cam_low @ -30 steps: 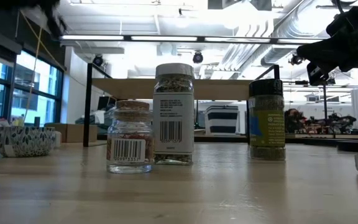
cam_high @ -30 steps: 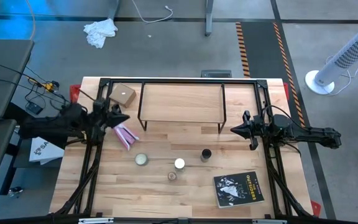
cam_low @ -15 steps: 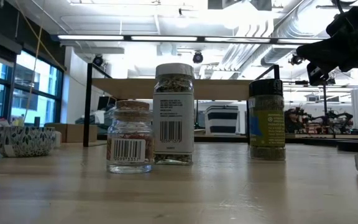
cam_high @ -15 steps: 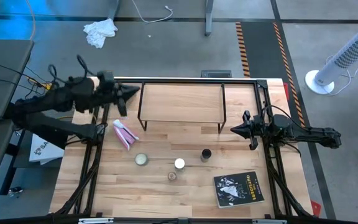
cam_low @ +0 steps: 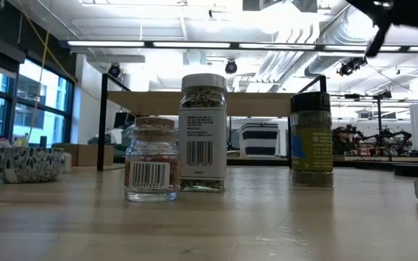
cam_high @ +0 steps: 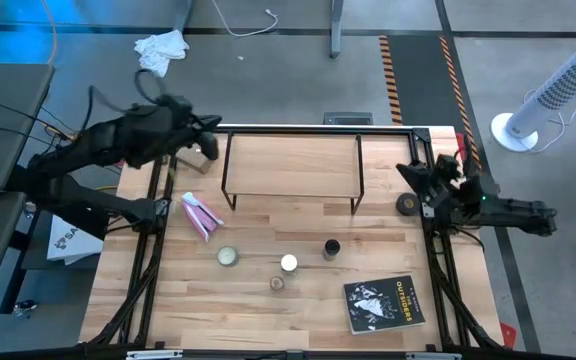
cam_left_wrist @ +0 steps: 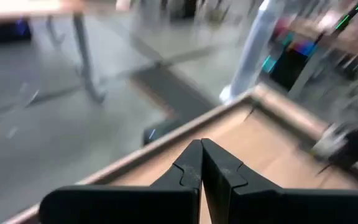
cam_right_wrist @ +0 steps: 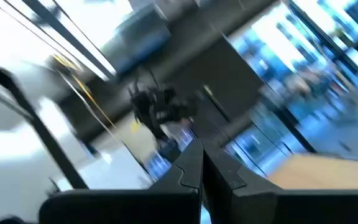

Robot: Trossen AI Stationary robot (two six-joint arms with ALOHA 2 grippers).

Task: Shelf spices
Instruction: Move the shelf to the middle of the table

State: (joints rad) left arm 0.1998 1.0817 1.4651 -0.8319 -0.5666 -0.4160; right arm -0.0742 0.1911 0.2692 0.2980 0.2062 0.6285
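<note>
Three spice jars stand on their bases on the table in front of the shelf: a white-capped jar, a dark jar, and a small cork-topped glass jar. The shelf, a wood top on thin black legs, stands at the table's far side. My left gripper is shut and raised over the shelf's far left corner. My right gripper is shut and raised beside the shelf's right end. Both are far from the jars.
A patterned bowl lies left of the jars, and a pink packet lies farther left. A dark book lies near the right front. A small box sits at the far left corner. The patterned bowl shows at the low view's left.
My left arm has swung up and toward the far edge, from beside the pink packet to over the shelf's far left corner. My right gripper has risen and tipped up, shifting toward the far right corner and leaving most of the low view. The jars have not moved.
</note>
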